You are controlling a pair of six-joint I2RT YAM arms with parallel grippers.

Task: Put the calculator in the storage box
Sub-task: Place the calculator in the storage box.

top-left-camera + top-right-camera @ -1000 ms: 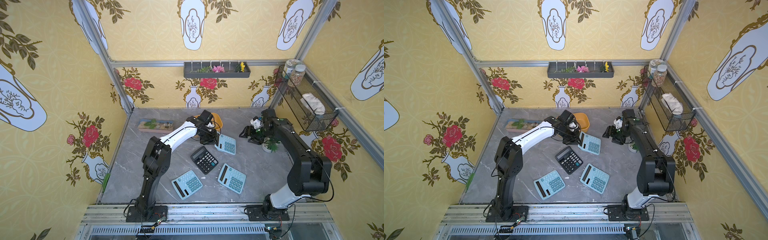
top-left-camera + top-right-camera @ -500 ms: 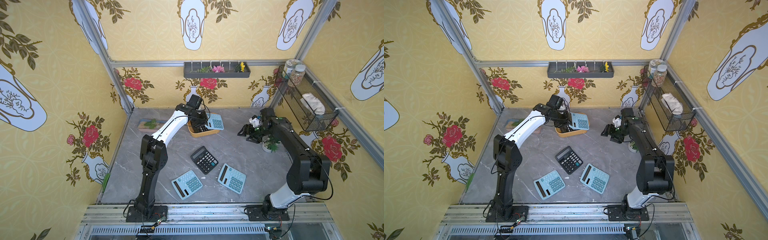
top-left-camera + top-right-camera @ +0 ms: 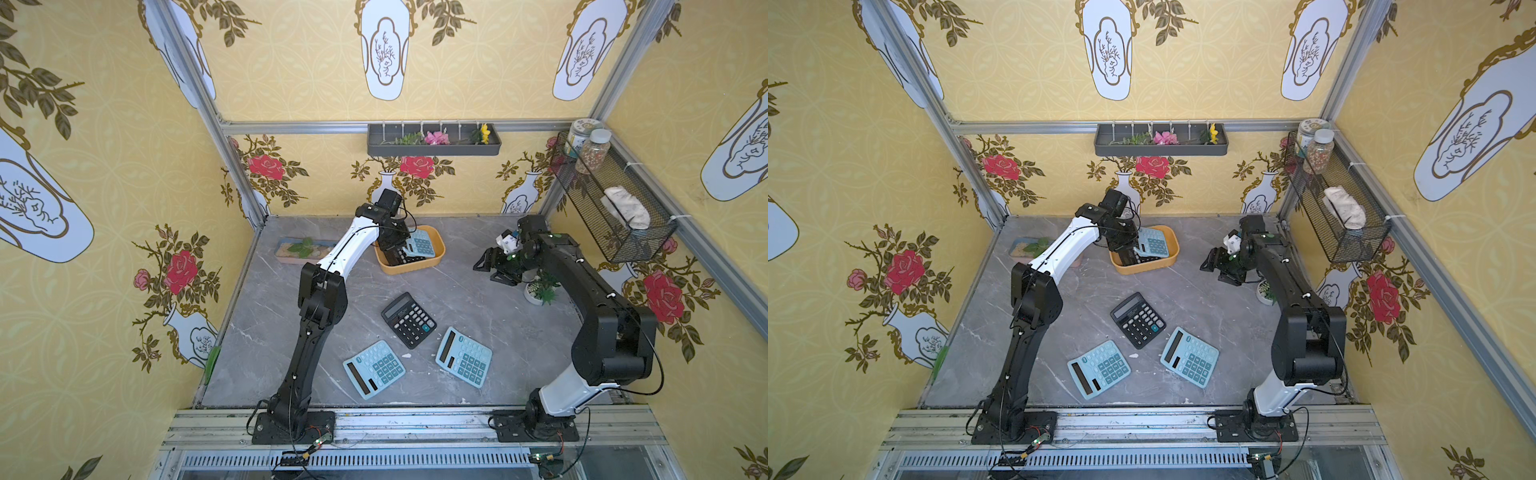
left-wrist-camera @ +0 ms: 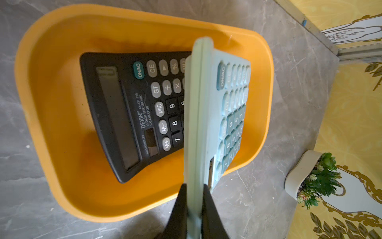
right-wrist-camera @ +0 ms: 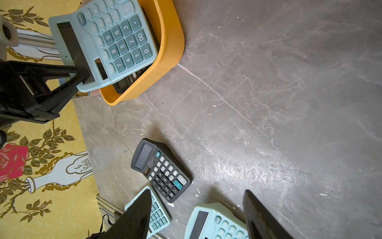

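Placing is in hand: the left gripper (image 4: 194, 187) pinches the blue calculator (image 4: 208, 107) by one edge, tilted over the storage box (image 4: 51, 103) (a black calculator (image 4: 124, 107) lies inside), so the next move should be lowering and release; the right gripper (image 5: 198, 192) hangs wide, empty.

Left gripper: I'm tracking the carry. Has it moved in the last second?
Yes. The left gripper, shut on the blue calculator, has gone away from the black calculator on the table toward the back wall, now over the storage box.
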